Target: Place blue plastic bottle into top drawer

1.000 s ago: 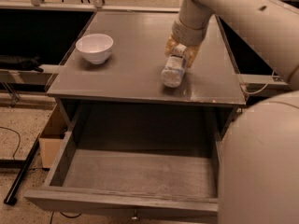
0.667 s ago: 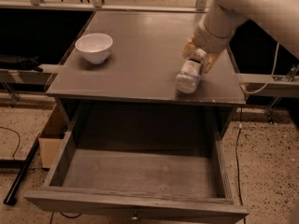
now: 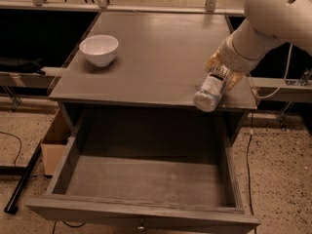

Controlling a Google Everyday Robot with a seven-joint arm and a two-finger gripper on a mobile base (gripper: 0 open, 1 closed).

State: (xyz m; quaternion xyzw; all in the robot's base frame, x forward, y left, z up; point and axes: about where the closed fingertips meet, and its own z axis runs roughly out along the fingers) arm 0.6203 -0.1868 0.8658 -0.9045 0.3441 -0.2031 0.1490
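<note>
On my camera view, the gripper (image 3: 224, 72) sits above the front right corner of the tabletop (image 3: 161, 57). Its fingers are clamped on the blue plastic bottle (image 3: 209, 92), I think near the cap end. The bottle tilts down past the table edge, above the pulled-out top drawer (image 3: 146, 182). A white bowl (image 3: 99, 49) rests at the back left.

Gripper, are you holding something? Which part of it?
The gripper grips the blue plastic bottle by its raised end; the free end tilts down over the tabletop's front edge, above the open top drawer.
</note>
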